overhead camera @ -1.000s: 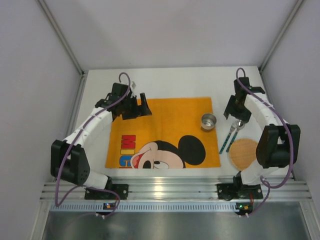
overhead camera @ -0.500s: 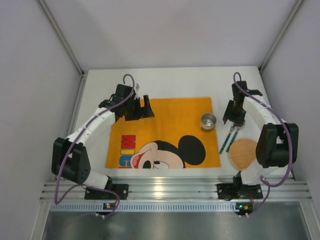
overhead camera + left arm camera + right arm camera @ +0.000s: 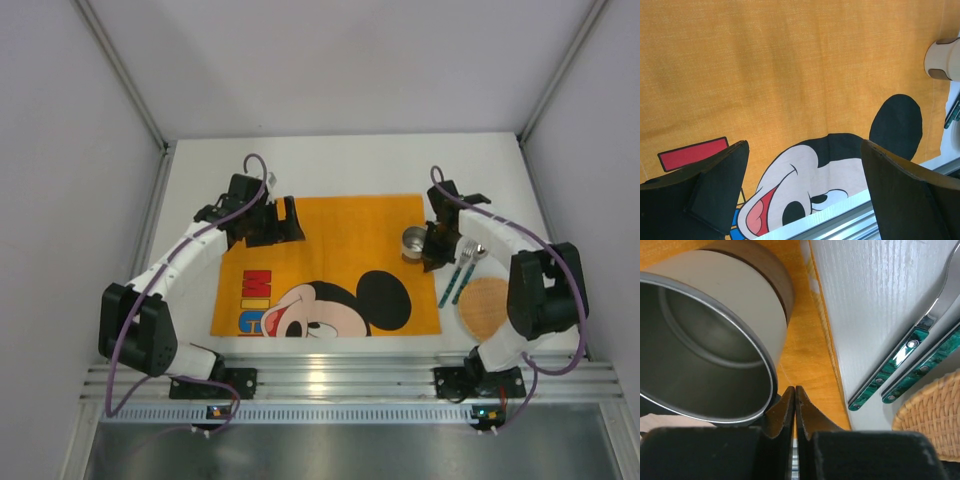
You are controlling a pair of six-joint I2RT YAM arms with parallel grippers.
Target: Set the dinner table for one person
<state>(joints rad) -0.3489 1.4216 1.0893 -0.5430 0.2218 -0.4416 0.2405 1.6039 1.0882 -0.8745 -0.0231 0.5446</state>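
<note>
Right gripper (image 3: 795, 390) closed beside the metal cup (image 3: 705, 330) — left gripper (image 3: 804, 150) spread wide.

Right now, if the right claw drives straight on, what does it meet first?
Probably the orange cloth mat, just beside the round steel cup; the shut right claw may graze it.

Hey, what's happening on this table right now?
Two robot arms are setting a place on the white table. The right arm, jaws shut and empty, sits beside the metal cup at the orange mat's right edge. The left arm hovers open-jawed over the mat. Green-handled cutlery and a wicker disc lie alongside.
</note>
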